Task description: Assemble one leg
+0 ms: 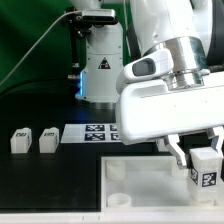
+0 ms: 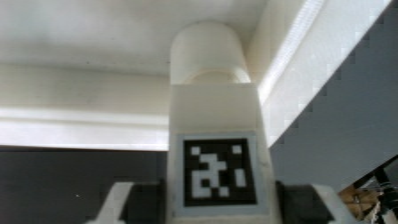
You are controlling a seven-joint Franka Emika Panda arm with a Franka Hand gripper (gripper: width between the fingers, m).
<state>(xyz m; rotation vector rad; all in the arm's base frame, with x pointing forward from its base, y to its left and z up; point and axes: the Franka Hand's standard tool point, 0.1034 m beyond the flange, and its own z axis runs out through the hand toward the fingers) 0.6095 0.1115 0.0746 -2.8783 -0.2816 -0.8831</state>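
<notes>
My gripper [image 1: 200,156] is shut on a leg [image 1: 206,172], a small white block with a black-and-white tag on its face. It holds the leg over the exterior view's right part of the large white panel [image 1: 135,185]. In the wrist view the leg [image 2: 214,110] stands between my fingers [image 2: 135,204], its tag facing the camera and its rounded end pointing toward the white panel [image 2: 89,100]. Whether the leg touches the panel I cannot tell.
Two more small white legs [image 1: 20,141] [image 1: 48,139] lie on the black table at the exterior view's left. The marker board [image 1: 93,132] lies behind the panel. A white stand [image 1: 100,65] with a blue light is at the back.
</notes>
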